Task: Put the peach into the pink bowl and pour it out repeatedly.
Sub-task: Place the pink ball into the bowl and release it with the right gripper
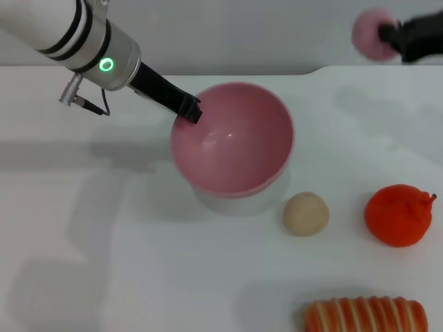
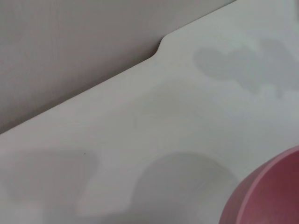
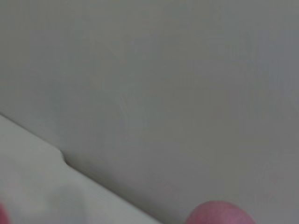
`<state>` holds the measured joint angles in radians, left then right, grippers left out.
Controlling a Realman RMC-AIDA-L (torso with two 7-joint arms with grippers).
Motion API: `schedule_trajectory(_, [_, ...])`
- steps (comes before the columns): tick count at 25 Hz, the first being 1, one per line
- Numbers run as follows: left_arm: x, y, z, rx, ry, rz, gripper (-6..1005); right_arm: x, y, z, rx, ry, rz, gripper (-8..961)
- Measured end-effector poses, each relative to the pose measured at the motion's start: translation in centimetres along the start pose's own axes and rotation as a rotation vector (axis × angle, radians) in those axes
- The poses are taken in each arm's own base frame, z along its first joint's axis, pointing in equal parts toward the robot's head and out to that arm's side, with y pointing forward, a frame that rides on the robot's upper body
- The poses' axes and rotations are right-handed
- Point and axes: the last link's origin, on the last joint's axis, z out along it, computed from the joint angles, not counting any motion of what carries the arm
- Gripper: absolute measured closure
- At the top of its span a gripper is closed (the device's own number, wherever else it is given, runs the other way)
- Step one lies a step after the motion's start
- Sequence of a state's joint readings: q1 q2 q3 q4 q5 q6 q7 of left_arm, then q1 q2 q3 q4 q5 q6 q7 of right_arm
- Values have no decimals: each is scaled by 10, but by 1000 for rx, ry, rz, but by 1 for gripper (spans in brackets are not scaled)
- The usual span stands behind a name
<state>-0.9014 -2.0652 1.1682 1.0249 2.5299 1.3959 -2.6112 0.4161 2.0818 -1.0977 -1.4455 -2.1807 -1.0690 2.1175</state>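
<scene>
The pink bowl [image 1: 232, 138] is lifted off the table and tilted toward me, empty inside. My left gripper [image 1: 189, 109] is shut on its far left rim. The bowl's edge also shows in the left wrist view [image 2: 266, 196]. My right gripper [image 1: 391, 34] is high at the top right, shut on the pale pink peach [image 1: 370, 33], well above the table and right of the bowl. The top of the peach shows in the right wrist view [image 3: 219, 213].
On the white table [image 1: 104, 228] lie a beige ball [image 1: 305, 214], an orange-red lumpy fruit [image 1: 399, 214] and a striped orange bread-like item [image 1: 367, 316] at the front right. A grey wall stands behind the table.
</scene>
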Motion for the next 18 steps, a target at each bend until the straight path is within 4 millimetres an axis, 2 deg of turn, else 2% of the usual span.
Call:
schedule_trajectory(5, [-1, 5, 4, -24, 7, 2, 953, -34, 34, -18, -170, -106, -95, 918])
schedule_trajectory(10, [-1, 7, 6, -39, 9, -2, 953, -52, 63, -17, -311, -151, -161, 917])
schedule_trajectory(18, [0, 13, 7, -68, 17, 1, 953, -46, 100, 13, -461, -77, -217, 917])
